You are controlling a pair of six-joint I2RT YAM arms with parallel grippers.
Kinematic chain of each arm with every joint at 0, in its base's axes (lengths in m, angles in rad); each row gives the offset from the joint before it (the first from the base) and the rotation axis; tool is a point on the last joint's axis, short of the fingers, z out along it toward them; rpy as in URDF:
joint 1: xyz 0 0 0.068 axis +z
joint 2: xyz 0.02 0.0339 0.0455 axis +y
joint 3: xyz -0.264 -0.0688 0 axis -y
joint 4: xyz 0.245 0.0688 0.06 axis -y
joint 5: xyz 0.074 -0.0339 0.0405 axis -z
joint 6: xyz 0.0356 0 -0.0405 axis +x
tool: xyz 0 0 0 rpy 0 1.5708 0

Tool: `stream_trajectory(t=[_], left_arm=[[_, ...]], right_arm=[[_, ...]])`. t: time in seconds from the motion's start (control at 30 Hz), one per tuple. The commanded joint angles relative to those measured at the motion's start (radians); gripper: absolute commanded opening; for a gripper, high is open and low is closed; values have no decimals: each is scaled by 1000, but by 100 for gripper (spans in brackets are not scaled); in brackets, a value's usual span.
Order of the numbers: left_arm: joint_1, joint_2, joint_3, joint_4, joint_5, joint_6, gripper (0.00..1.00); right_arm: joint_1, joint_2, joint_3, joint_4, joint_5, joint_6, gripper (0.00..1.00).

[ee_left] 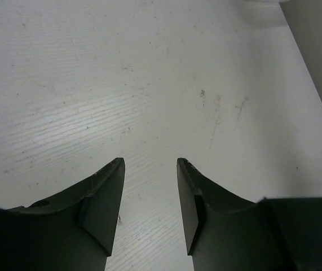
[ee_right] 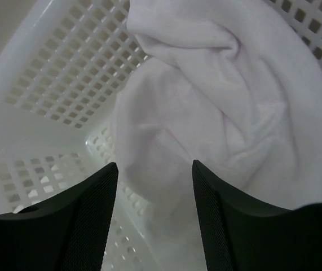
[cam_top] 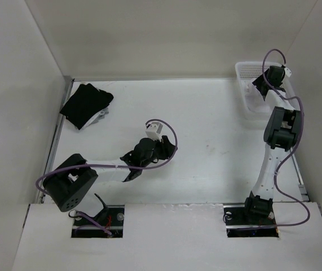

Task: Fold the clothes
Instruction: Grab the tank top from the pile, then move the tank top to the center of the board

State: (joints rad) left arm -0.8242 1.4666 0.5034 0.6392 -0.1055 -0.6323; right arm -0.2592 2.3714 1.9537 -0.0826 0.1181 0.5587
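Note:
The clothes (ee_right: 217, 101) are a crumpled white garment lying bunched inside a white mesh basket (ee_right: 59, 73), seen in the right wrist view. My right gripper (ee_right: 155, 165) hangs open just above the garment's lower edge, with cloth showing under the gap and nothing gripped. In the top view the right gripper (cam_top: 270, 76) is over the basket (cam_top: 250, 97) at the far right and hides part of the garment. My left gripper (ee_left: 150, 161) is open over bare white table, and in the top view the left gripper (cam_top: 169, 148) sits near the table's middle.
A black garment pile (cam_top: 85, 104) lies at the far left of the table (cam_top: 217, 152). White walls close in the left, back and right sides. Purple cables loop around both arms.

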Motion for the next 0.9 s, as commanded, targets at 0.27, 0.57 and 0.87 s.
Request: stream_trajectory(t=[0.27, 0.57, 0.87], left_arm=[[38, 69, 3, 123, 78, -47, 41], [29, 89, 18, 126, 92, -52, 41], [36, -9, -31, 142, 70, -61, 40]], right_arm=[[7, 181, 284, -77, -37, 18, 23], [19, -436, -396, 502, -61, 81, 0], [238, -1229, -809, 580, -113, 81, 0]])
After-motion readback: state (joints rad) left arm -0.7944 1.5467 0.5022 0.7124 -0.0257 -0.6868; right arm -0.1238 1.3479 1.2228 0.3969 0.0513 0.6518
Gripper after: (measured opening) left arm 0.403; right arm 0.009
